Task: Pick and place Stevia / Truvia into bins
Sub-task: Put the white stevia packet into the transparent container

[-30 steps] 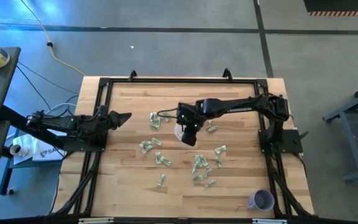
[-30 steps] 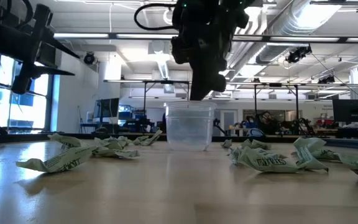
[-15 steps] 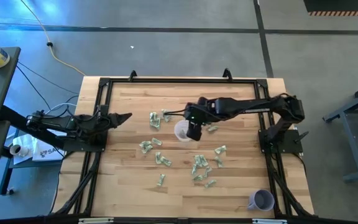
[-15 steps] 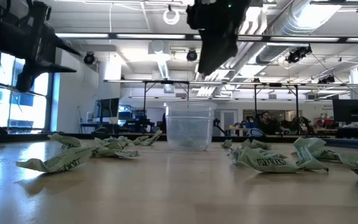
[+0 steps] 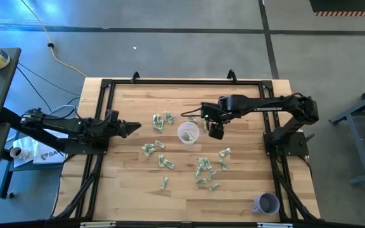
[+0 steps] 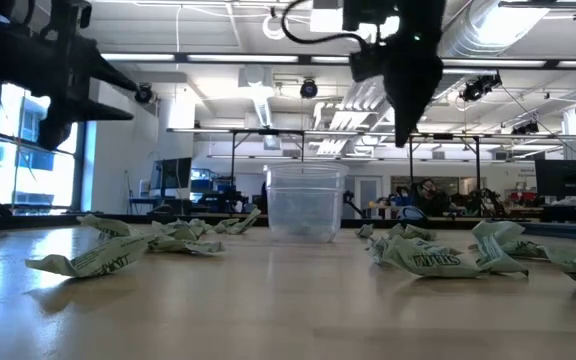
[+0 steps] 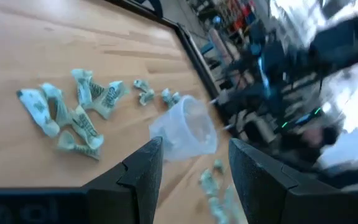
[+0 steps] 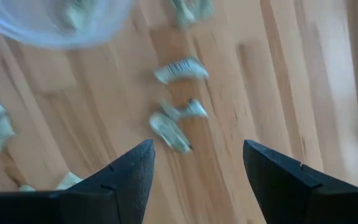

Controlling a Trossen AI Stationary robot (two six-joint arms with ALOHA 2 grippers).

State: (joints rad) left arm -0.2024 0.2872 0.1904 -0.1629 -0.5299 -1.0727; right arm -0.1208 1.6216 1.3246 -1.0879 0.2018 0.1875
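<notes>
stevia packets (image 5: 203, 171), crumpled green-and-white paper, mostly lie scattered on the pale wooden table (image 5: 125, 183) around the clear plastic cup (image 5: 188, 133), which looks to hold only a few, so most of the sorting is left. the right gripper (image 5: 216, 132) hangs just beside the cup, fingers spread and empty. the left gripper (image 5: 134, 128) is starting to move inward near the table's left edge, also parted.

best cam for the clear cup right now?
Low view: the clear cup stands upright, centred, whole side wall and rim visible. High view shows only its round rim from above, right gripper beside it. Left wrist view has it blurred; right wrist view catches just a blurred edge.
</notes>
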